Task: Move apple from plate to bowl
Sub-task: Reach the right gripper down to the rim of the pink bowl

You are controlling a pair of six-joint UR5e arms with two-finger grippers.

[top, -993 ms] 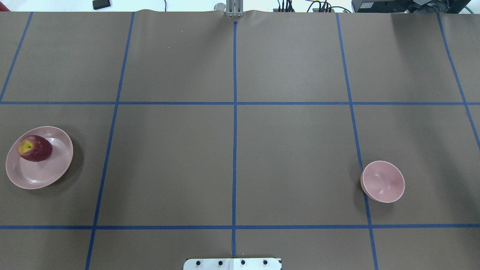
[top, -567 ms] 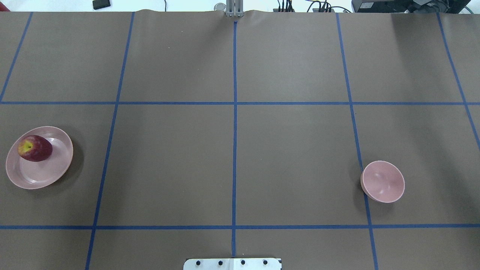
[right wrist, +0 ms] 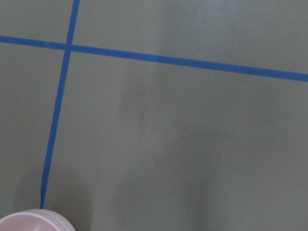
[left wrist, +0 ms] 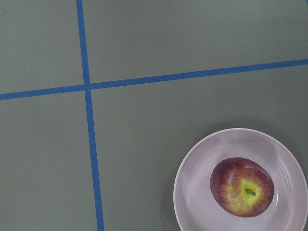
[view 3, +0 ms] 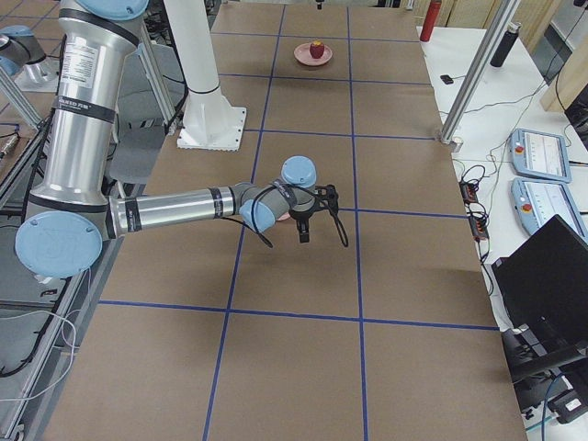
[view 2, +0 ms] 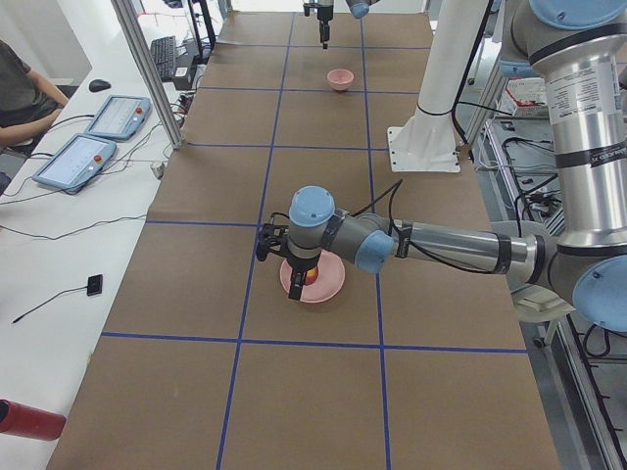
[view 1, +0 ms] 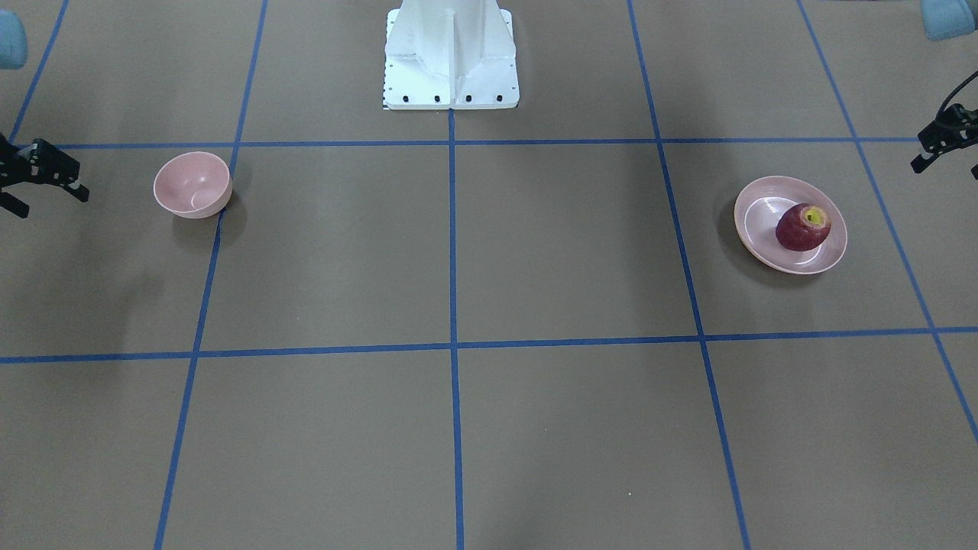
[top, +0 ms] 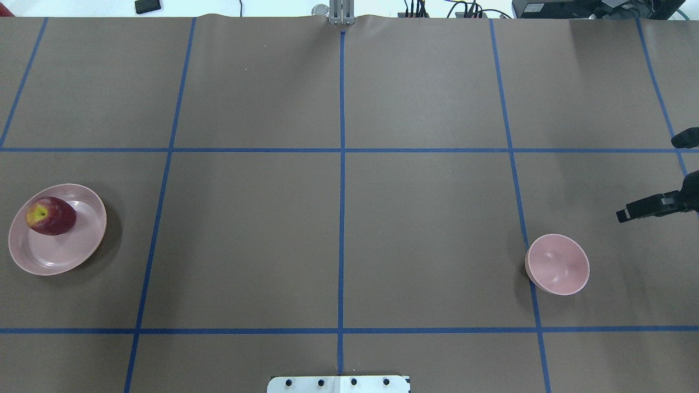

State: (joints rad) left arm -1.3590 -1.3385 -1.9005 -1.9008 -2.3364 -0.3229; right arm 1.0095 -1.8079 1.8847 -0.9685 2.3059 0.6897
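Observation:
The dark red apple lies on the wide pink plate at the table's left side, stem dimple up; it shows in the left wrist view and the front view. The small deep pink bowl stands empty at the right. My right gripper is open and empty, above the table beyond and to the right of the bowl. My left gripper hangs open and empty, high up beside the plate and apart from the apple. It is outside the overhead view.
Blue tape lines divide the brown table cover into squares. The white robot base plate sits at the near middle edge. In the left side view, tablets and a seated person are beside the table.
My right gripper has come into the overhead view at its right edge. The apple, plate and bowl have not moved.

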